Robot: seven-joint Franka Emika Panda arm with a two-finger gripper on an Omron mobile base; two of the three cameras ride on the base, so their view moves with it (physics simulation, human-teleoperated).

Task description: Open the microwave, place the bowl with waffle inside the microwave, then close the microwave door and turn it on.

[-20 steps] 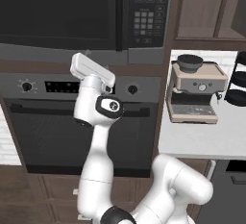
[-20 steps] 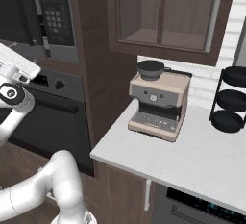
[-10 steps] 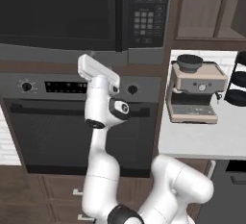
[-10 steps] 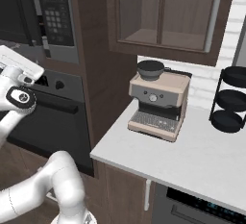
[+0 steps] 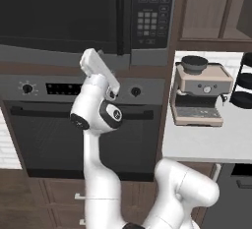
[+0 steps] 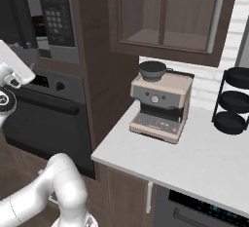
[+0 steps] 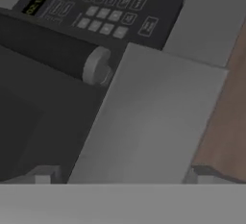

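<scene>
The microwave (image 5: 88, 16) sits built into the dark wall column at 12 o'clock of the left base view, directly above the oven (image 5: 78, 125). The microwave door (image 5: 59, 14) stands ajar, its black glass window filling the panel, and the keypad panel (image 5: 152, 12) stands just beside it at 3 o'clock. The white arm rises from the lower right of that view, and its hand (image 5: 98, 71) tilts up toward the microwave's lower edge, near the gap between door and keypad. The gripper (image 7: 120, 175) has its jaws spread as wide as they go — nothing between them; in the hand view its two finger tips (image 7: 43, 174) stand far apart at 6 o'clock, facing the grey underside of the microwave. On the white counter (image 6: 204, 148), at 3 o'clock of the column, a beige coffee machine (image 6: 158, 106) stands upright with a black dish (image 6: 152, 69) on its top, and a black tiered rack (image 6: 233, 99) stands well apart from it — further toward 3 o'clock.
</scene>
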